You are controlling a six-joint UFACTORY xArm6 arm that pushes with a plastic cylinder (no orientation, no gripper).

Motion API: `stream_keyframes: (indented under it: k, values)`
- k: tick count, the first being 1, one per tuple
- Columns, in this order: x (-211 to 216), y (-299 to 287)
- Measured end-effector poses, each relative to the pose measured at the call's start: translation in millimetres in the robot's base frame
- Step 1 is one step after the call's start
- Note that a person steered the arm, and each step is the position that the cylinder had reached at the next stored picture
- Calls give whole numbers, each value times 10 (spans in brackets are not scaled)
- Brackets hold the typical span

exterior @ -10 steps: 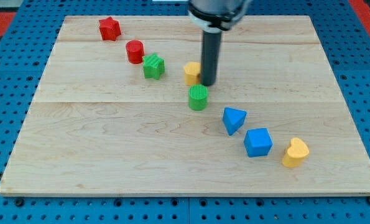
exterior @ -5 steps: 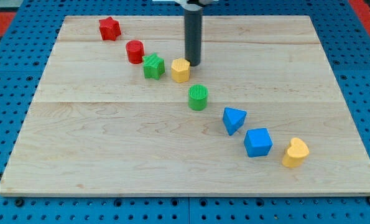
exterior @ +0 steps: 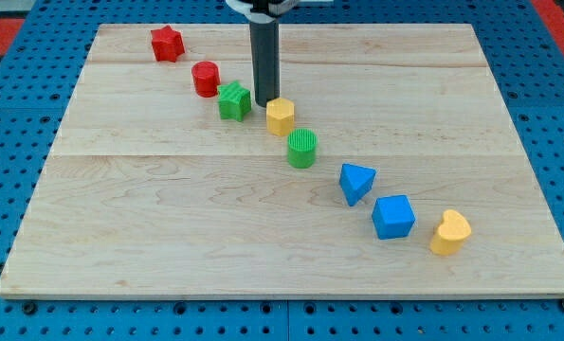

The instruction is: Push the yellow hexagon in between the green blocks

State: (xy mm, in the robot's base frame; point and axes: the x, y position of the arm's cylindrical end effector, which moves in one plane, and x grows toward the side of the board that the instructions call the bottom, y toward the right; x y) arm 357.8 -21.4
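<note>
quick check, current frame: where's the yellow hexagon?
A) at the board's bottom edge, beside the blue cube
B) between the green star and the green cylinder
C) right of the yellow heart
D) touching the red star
B: the yellow hexagon lies between the green star to its upper left and the green cylinder to its lower right, with my tip just at its upper-left side.
</note>
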Motion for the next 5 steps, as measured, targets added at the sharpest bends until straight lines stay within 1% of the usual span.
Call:
stream_keyframes:
  k: [2,3,4,5]
  values:
    - [-154,728]
    - [-52,602]
    - [60,202]
    - [85,70]
